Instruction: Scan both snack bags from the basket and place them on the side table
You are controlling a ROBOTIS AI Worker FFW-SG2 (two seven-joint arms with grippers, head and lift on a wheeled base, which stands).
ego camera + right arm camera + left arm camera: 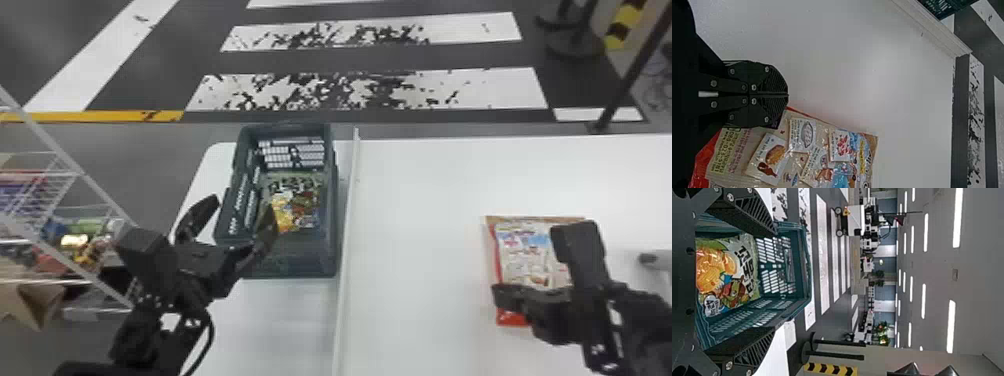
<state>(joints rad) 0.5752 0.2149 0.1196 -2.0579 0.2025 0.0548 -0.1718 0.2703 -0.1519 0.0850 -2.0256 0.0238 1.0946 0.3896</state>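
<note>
One snack bag [530, 250] lies on the bench [425, 210] beneath the right tool [500, 294], its fingers pressed together; farther off, the left tool [242, 207] hangs spread above the basket [331, 225], which holds the other bag [300, 207].

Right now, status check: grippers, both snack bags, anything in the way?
Left gripper open at basket, empty. Right gripper shut, empty, by red-edged bag on white table. Yellow bag inside basket; surrounding walls may crowd a grasp.
</note>
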